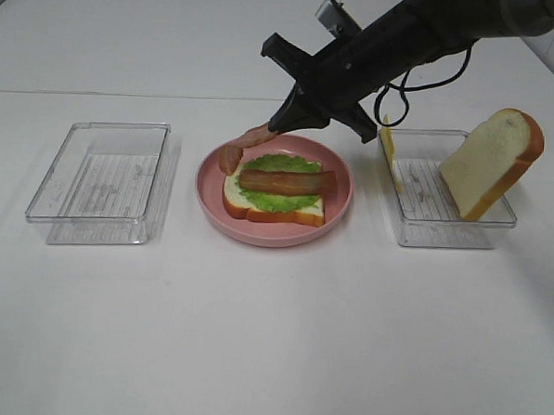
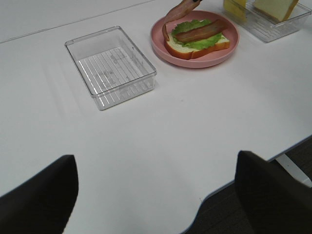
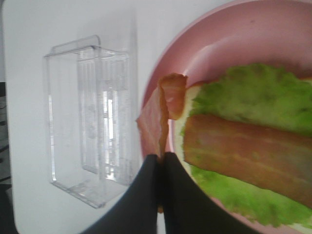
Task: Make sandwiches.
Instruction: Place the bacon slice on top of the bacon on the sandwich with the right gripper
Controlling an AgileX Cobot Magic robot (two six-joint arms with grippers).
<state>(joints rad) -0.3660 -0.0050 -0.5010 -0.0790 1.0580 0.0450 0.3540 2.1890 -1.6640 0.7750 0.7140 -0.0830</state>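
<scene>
right tool (image 1: 279,124) – clamped on bacon strip (image 1: 248,141), dangling over plate (image 1: 342,206) rim | on plate: bread (image 1: 233,201), lettuce (image 1: 277,200), second strip (image 1: 286,181) | left tool (image 2: 156,165) – spread apart, holding nothing, above table (image 1: 270,337)

On the white worktop (image 1: 270,337), a round pink plate (image 1: 339,178) sat between a clear plastic left tray (image 1: 99,231) and a matching right tray (image 1: 443,233). The right tray held a leaning white bread slice (image 1: 489,158) and a yellow cheese square (image 1: 388,148). On the plate, a reddish-brown bacon strip (image 1: 288,181) lay on ruffled green lettuce (image 1: 279,163), which lay on another bread slice (image 1: 235,203).

White table (image 1: 251,355) (dark floor (image 2: 217,219) beyond)
</scene>
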